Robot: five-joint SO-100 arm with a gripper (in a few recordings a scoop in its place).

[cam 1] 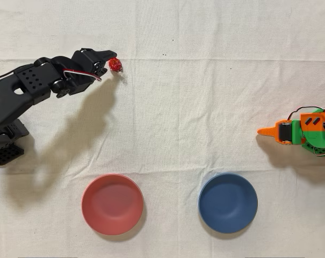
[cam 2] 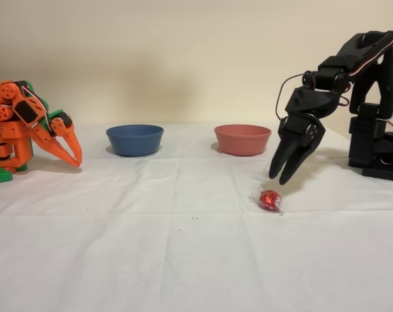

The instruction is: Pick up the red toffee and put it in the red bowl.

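Overhead view: my pincer (cam 1: 109, 60) sits right at the red toffee (cam 1: 115, 65), tips close beside it; toffee lies on the white cloth (cam 1: 205, 107), well apart from the red bowl (cam 1: 112, 204); blue bowl (cam 1: 228, 202) beside the red one; orange arm (cam 1: 302, 131) idle.

Fixed view: my pincer (cam 2: 282, 177) hangs just above the toffee (cam 2: 270, 199), fingers partly open, gripping nothing; toffee rests on the cloth, nearer the camera than the red bowl (cam 2: 242, 139), which is empty.

Progress, as I judge it: nothing grasped yet; pick, carry and drop all remain.
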